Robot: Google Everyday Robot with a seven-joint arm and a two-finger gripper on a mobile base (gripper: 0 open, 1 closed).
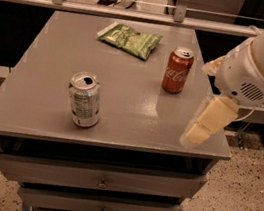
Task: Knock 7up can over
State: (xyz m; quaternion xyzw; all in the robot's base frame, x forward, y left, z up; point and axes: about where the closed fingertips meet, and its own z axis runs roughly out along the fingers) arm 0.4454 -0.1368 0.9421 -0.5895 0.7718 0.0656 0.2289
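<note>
Grey surface [133, 100] over drawers [100, 183]. 7up can [84, 100] upright, near left. Gripper [195, 133] at right edge, well apart; can lies leftward. Gripper opening: fully open; nothing held.

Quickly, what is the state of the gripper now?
Gripper: at the table's right front edge, away from the 7up can; fully open.
</note>
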